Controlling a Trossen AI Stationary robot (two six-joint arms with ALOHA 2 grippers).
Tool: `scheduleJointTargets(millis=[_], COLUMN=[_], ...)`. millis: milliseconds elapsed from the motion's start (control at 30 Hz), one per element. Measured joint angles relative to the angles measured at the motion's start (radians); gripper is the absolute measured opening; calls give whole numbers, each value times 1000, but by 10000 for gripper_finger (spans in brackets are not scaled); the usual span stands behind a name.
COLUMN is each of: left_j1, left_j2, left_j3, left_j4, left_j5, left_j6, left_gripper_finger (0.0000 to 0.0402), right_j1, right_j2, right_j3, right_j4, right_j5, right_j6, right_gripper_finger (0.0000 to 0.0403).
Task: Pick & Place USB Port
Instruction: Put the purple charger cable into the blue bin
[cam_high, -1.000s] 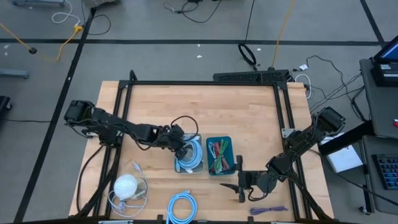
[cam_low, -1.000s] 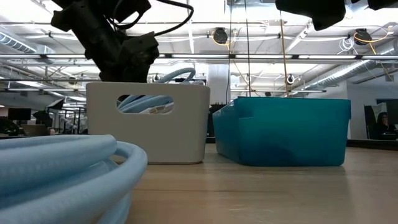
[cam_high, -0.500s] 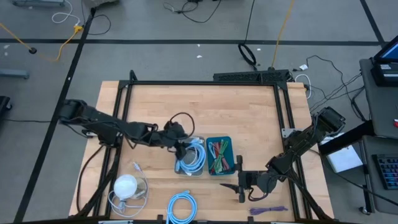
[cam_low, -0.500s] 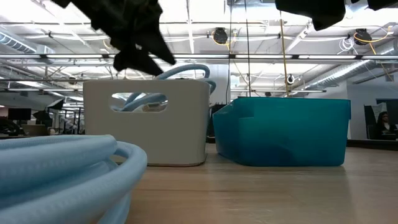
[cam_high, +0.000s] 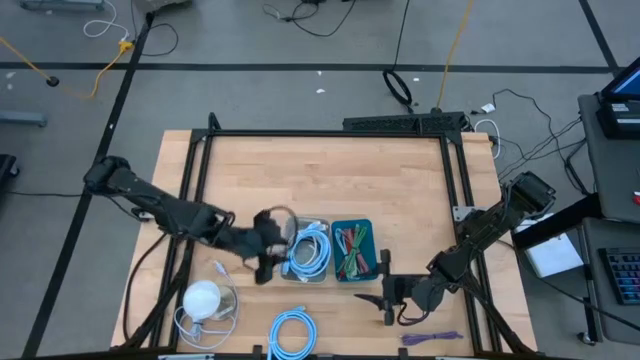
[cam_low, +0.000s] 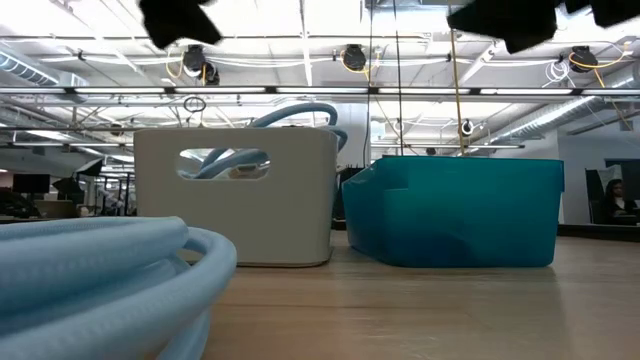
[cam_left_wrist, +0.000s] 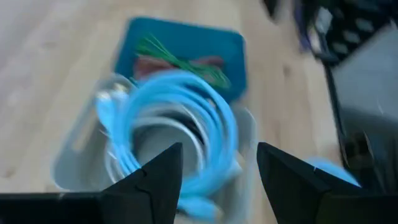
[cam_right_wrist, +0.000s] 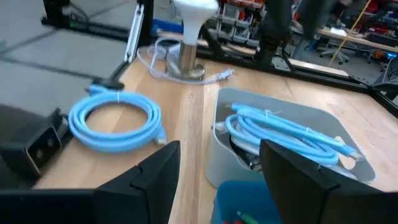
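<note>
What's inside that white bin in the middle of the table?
The white bin holds coiled light-blue cable, looping above the rim. A white cable shows beneath the coils.

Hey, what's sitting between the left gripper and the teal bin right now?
In the high view, the white bin of coiled blue cable sits between the left gripper and the teal bin.

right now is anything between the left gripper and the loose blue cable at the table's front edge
Nothing visible. The left gripper is open beside the white bin, and bare wood lies between it and the loose blue cable; the white lamp sits off to the side.
</note>
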Motion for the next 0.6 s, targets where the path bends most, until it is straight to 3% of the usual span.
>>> scheduleJointTargets(millis=[100,200,400,600], left_j1=[-77,-159,-282,-299], left_j2=[1,1,15,15], left_j3=[2,2,-30,-112], left_j4=[-53,-91,-131,-127], left_j5=[-3,-91,-316,-365], left_j6=[-20,-73,-151,-265], left_gripper_finger=[200,194,191,191], right_j1=[14,39,122,225], right_j2=[-32,-100,-220,-131], right_j3=[0,0,96,253], right_j4=[-157,-409,-883,-1043], right_j5=[-5,-41,-284,-481], right_j6=[10,137,604,943], right_gripper_finger=[212,212,210,187])
